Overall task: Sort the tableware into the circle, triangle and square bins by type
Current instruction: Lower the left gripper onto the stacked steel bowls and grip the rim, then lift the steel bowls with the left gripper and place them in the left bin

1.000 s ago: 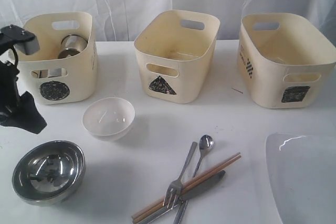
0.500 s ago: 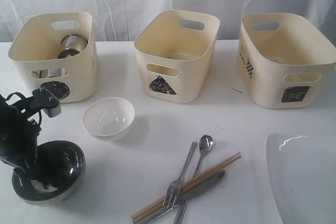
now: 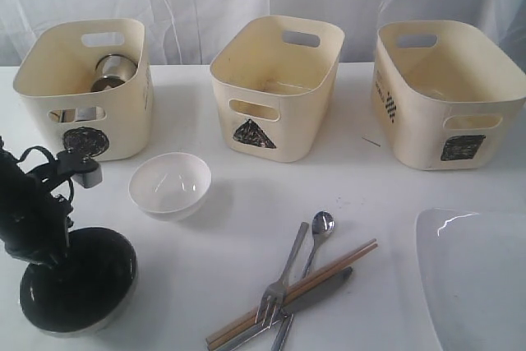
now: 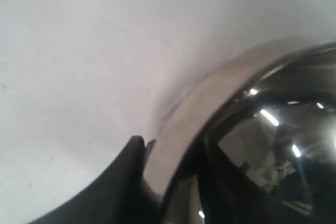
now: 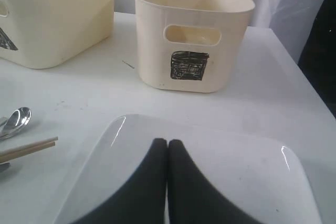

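Observation:
My left gripper (image 3: pixel 41 262) (image 4: pixel 173 150) is down on the left rim of the steel bowl (image 3: pixel 86 285) (image 4: pixel 210 103), one finger outside the wall and one inside, closing on it. My right gripper (image 5: pixel 167 142) is shut with nothing in it, above the large white plate (image 5: pixel 236 182) (image 3: pixel 477 277). The small white bowl (image 3: pixel 170 184) stands in front of the circle bin (image 3: pixel 123 121), which holds a steel mug (image 3: pixel 111 71). The triangle bin (image 3: pixel 275 88) and square bin (image 3: pixel 448 96) (image 5: pixel 194 40) stand further right. Fork (image 3: pixel 275 289), spoon (image 3: pixel 320 223), knife (image 3: pixel 325 289) and chopsticks (image 3: pixel 345 259) lie crossed at the front.
A white curtain hangs behind the bins. The left arm's black body (image 3: pixel 29 211) and its camera (image 3: pixel 82 172) rise just in front of the circle bin. The plate runs off the table's front right corner of the exterior view.
The left arm has come down from beside the circle bin onto the steel bowl, its fingers settling over the rim. The bowl has shifted slightly toward the front. Everything else is as before.

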`<act>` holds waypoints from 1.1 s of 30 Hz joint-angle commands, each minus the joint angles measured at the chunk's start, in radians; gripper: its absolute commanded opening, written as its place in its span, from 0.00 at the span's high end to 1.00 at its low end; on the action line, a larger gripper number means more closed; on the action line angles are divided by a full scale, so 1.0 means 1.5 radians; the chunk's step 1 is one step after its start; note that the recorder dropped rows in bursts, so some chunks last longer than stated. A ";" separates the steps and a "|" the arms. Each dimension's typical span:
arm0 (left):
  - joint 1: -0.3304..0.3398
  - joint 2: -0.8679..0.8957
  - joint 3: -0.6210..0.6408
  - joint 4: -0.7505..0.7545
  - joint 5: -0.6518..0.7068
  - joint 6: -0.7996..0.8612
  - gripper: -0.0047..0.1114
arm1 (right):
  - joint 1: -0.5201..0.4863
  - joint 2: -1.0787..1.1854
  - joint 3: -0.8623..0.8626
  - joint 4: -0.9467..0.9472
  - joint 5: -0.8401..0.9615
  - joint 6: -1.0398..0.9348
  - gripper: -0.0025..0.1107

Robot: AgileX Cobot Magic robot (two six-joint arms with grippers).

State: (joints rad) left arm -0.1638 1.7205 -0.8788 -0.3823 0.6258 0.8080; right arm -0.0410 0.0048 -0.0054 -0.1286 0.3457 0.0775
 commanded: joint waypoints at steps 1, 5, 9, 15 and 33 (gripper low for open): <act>0.000 -0.033 0.007 0.094 0.025 -0.040 0.96 | -0.001 -0.003 0.004 -0.001 -0.002 0.004 0.98; 0.000 -0.108 -0.038 0.216 0.114 -0.142 0.96 | -0.001 -0.003 0.004 -0.001 -0.002 0.004 0.98; 0.000 -0.210 -0.104 0.222 0.152 -0.138 0.96 | -0.001 -0.003 0.004 -0.001 -0.002 0.004 0.98; 0.000 -0.344 -0.183 0.222 -0.174 -0.258 0.96 | -0.001 -0.003 0.004 -0.001 -0.002 0.004 0.98; 0.048 0.104 -0.290 0.215 -0.802 -0.242 0.96 | -0.001 -0.003 0.004 -0.001 -0.002 0.004 0.98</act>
State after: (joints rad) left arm -0.1002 1.8337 -1.2573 -0.0480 -0.6838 0.4426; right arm -0.0410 0.0048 -0.0054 -0.1286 0.3457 0.0775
